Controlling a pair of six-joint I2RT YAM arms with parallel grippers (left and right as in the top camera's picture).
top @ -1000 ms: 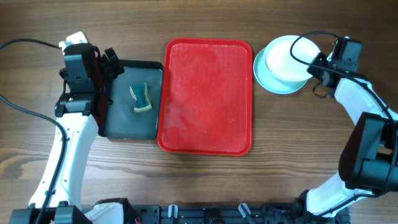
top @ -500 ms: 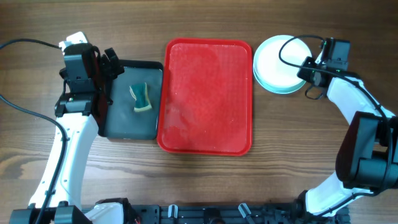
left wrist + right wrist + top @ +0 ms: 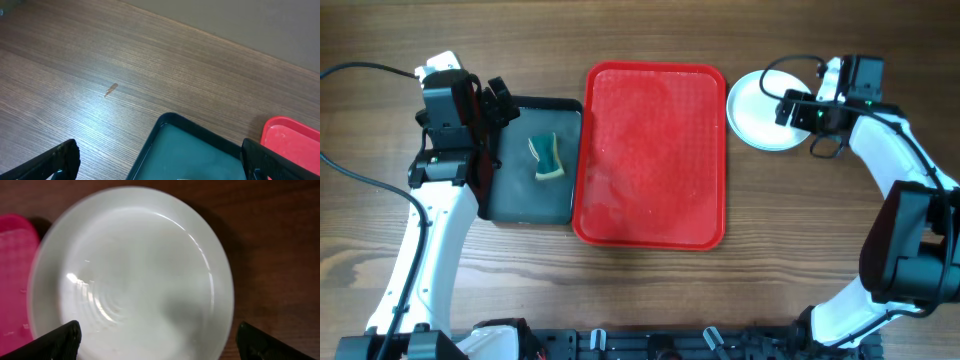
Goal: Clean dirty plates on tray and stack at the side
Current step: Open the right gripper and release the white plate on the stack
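We see the red tray (image 3: 653,155) lying flat in the middle of the wooden bench (image 3: 820,230), its long sides running away from the robot. The plates (image 3: 760,108) sit off it, stacked on the bench just beside the tray's far right corner. A white plate is uppermost and a thin pale blue edge shows under its near rim; we cannot count how many lie beneath. The right hand (image 3: 159,327) hangs over the right part of that stack. In its wrist view its two fingers (image 3: 57,342) stand wide apart at the bottom corners, clamped on nothing, with the white plate filling the space between them and a strip of the tray at the left edge. We cannot tell whether the fingers touch the plate. On the left, touching the tray's left rim, lies a smaller black tray (image 3: 525,185) with a green and yellow sponge (image 3: 548,157) in its far half. The left hand (image 3: 160,150) hovers over the far left corner of the black tray, its fingers also spread wide and holding nothing. Bare wood lies beyond it, and a corner of the red tray shows to the right.
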